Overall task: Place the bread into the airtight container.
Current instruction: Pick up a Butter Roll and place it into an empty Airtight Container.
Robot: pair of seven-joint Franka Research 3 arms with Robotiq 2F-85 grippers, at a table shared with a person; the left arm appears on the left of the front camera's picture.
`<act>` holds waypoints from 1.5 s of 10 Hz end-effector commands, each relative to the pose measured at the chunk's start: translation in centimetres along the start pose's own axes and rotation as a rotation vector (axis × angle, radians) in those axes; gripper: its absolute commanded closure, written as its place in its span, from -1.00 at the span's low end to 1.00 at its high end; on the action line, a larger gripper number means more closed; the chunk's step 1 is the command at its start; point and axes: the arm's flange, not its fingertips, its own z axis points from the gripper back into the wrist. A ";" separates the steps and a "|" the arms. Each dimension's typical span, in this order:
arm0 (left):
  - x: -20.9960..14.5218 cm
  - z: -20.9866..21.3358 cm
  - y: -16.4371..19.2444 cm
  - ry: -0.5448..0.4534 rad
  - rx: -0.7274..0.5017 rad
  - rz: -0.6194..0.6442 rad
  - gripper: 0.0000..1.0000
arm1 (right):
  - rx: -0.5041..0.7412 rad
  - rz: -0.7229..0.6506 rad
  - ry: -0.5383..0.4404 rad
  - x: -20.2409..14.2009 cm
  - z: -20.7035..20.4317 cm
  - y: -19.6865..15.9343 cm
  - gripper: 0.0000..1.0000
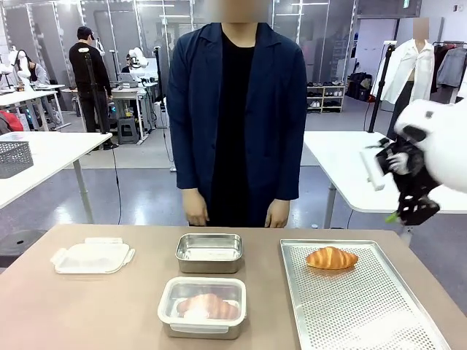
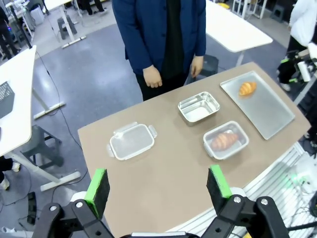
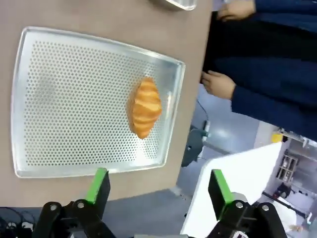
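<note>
Nearest us, at the middle of the surface [image 1: 87,313], we log a lidded container [image 1: 169,321] with a croissant [image 1: 210,306] sealed inside. Far left: a loose clear lid [image 1: 93,256], lying flat. Next right, just beyond the lidded one, the open steel airtight container [image 1: 209,267]. Right again, a perforated tray [image 1: 365,313]; the bread [image 1: 332,257], a golden croissant, lies at its far end, apart from both containers. A person [image 1: 241,109] stands at the far side, hands hanging. We see the left gripper [image 2: 158,186] high over the near-left edge, fingers spread. The right gripper [image 3: 158,186] hangs off the right side, above the tray, fingers spread wide.
</note>
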 end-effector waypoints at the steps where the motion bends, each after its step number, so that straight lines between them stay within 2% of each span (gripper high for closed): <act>1: 0.1 0.0 -0.1 0.001 -0.003 -0.003 -1.00 | 0.053 -0.059 0.018 -1.6 -3.5 -0.3 -1.00; 3: 0.1 0.0 -0.1 0.001 -0.003 -0.003 -1.00 | 0.113 -0.157 0.014 -1.9 -4.6 0.2 -1.00; 4: 0.1 0.0 -0.1 0.001 -0.003 -0.003 -1.00 | 0.072 -0.032 0.013 -1.2 -4.2 0.4 -1.00; 10: 0.1 0.0 -0.1 0.001 -0.003 -0.003 -1.00 | 0.073 -0.042 0.010 -1.1 -4.2 0.3 -1.00; 11: 0.1 0.0 -0.1 0.001 -0.003 -0.003 -1.00 | 0.119 -0.031 -0.046 -0.6 -7.3 -1.3 -1.00; 12: 0.1 0.0 -0.1 0.001 -0.003 -0.003 -1.00 | 0.179 -0.035 -0.061 -0.3 -10.3 -2.6 -1.00; 13: 0.1 0.0 -0.1 0.001 -0.003 -0.003 -1.00 | 0.218 -0.030 -0.019 0.1 -12.7 -3.1 -1.00; 15: 0.1 0.0 -0.1 0.001 -0.003 -0.003 -1.00 | 0.272 -0.042 -0.006 0.1 -16.3 -4.0 -1.00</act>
